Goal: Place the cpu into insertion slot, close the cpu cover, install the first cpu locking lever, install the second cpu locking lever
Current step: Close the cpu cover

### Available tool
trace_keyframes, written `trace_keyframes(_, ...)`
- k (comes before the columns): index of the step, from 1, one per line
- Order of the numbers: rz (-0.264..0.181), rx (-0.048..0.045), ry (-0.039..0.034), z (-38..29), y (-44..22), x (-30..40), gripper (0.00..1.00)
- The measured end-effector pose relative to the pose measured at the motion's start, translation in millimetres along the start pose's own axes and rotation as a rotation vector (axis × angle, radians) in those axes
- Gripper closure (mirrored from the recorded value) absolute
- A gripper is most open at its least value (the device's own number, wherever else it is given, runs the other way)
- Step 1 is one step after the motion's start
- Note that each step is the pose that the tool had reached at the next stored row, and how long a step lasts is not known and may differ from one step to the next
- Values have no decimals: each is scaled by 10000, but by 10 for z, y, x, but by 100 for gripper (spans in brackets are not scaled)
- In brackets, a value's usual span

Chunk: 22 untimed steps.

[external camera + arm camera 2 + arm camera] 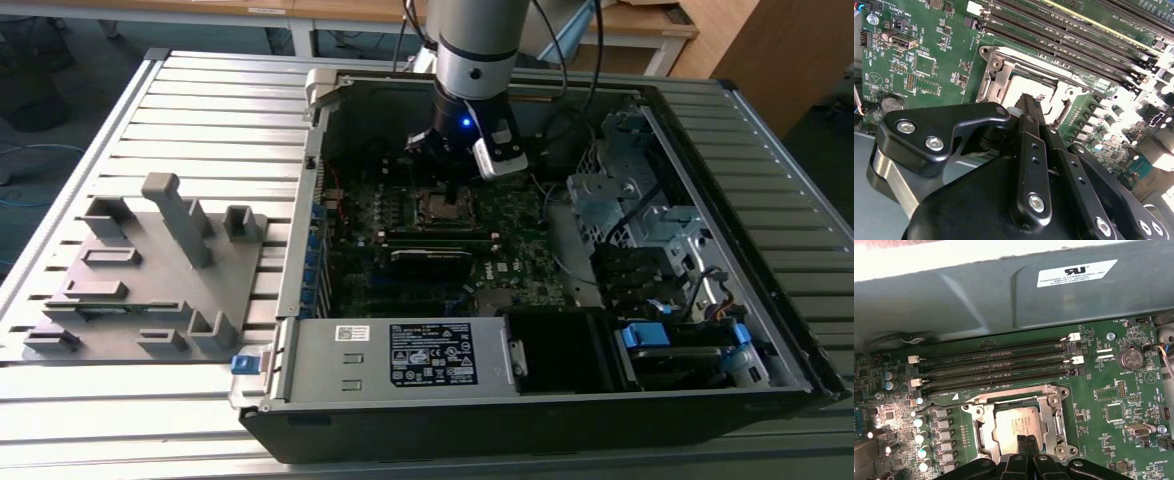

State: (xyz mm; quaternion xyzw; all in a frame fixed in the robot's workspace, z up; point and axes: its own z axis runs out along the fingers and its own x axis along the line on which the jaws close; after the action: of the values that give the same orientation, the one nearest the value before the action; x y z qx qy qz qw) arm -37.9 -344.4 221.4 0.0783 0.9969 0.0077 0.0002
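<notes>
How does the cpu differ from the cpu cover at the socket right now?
The cpu is a solid dull grey plate; the cpu cover is a shinier open frame. The cpu sits in the middle; the cpu cover rings it and spans wider. Both are squarish metal, lying flat.

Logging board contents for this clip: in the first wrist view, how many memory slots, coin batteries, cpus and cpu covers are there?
memory slots: 4
coin battery: 1
cpu: 1
cpu cover: 1
Total: 7
</notes>
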Motion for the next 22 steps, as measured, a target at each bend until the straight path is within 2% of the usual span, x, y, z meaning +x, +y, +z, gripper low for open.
trace_keyframes(10,-32,10,1,41,-2,3,90)
trace_keyframes(16,-32,6,-1,67,-11,68,90)
trace_keyframes(22,-33,11,0,93,-16,93,90)
